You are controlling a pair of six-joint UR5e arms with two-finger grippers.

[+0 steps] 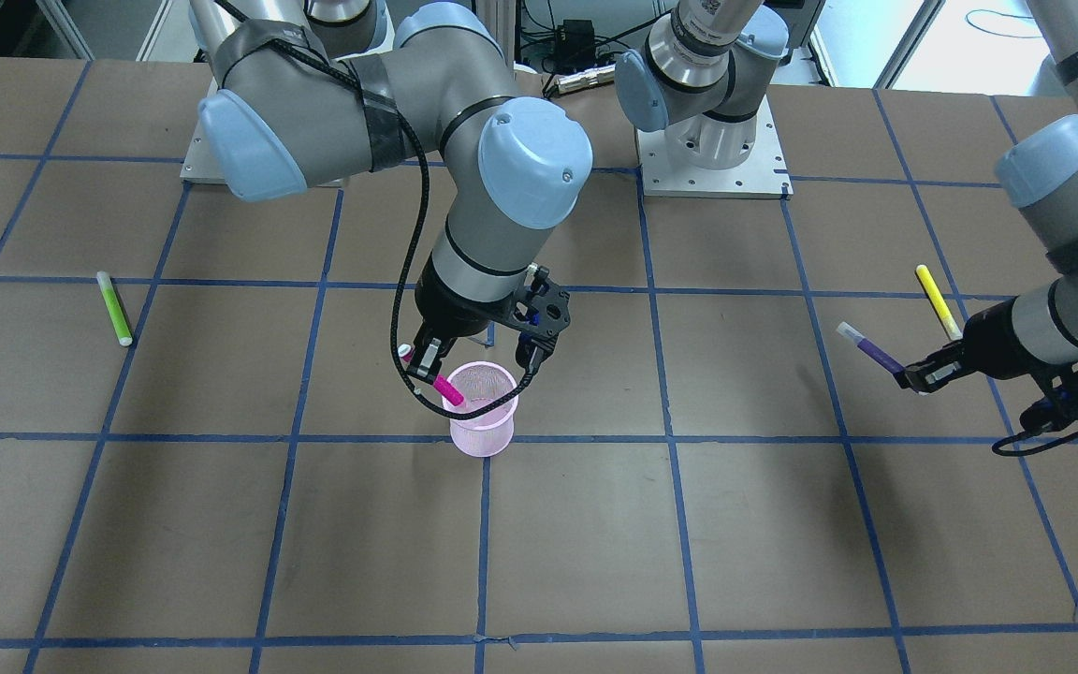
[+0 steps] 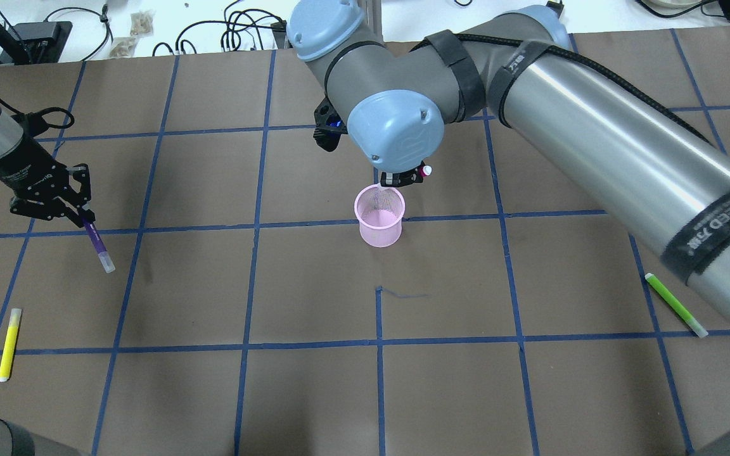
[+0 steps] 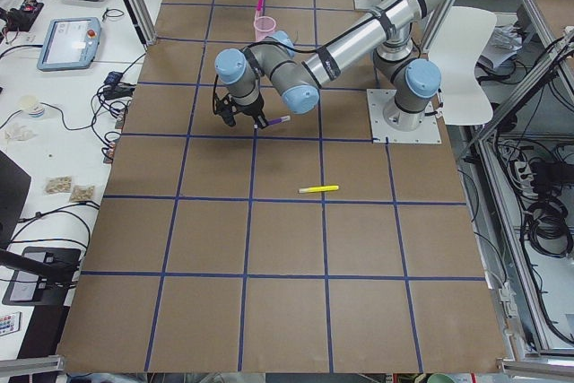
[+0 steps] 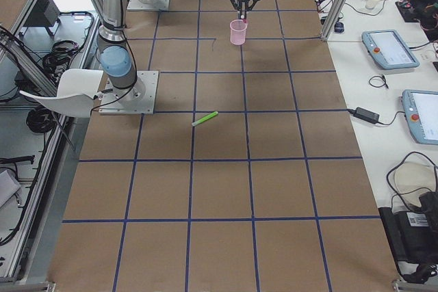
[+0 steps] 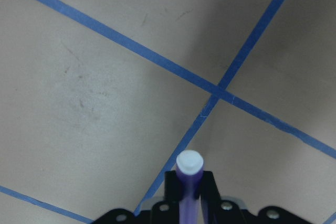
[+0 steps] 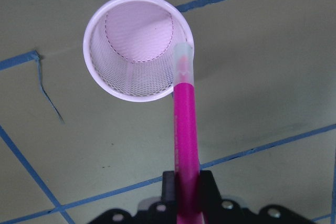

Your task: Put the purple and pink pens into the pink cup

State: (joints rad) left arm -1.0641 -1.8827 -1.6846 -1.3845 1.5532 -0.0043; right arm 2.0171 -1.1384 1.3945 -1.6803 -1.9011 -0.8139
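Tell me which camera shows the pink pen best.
The right wrist camera: the pink pen shows nearly full length, its tip by the rim of the cup. The front view shows a short stretch; overhead, only its white end; the side views, at most a tiny streak.

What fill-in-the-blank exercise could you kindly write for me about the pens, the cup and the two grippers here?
1. The right gripper is shut on a pen coloured ____.
2. The left gripper is shut on another pen, coloured ____.
3. The mesh cup stands ____, its opening facing up.
4. The loose pen lying on the robot's right side is ____.

Missing words: pink; purple; upright; green.
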